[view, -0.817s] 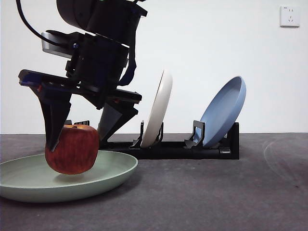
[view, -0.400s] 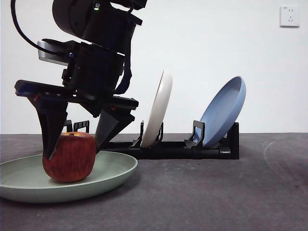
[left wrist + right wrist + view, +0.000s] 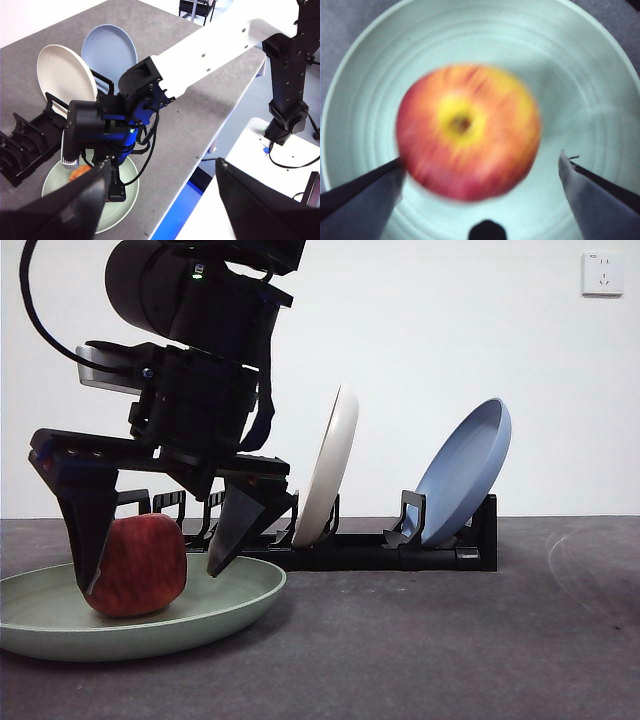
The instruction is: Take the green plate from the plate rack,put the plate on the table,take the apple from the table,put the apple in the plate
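The right gripper (image 3: 150,565) is hanging wide open around the dark red apple (image 3: 134,566), gripping nothing, one jaw maybe touching it, while it's sitting in the pale sage green plate (image 3: 235,597) near the table's (image 3: 450,640) edge, so lifting could nudge it rolling.

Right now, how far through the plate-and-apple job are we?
Nearly finished. Done: the green plate lies flat on the table, out of the plate rack, and the apple rests in it. In hand: the right claw is open around the apple, one jaw clear. Left: lift that claw away. The left claw waits open.
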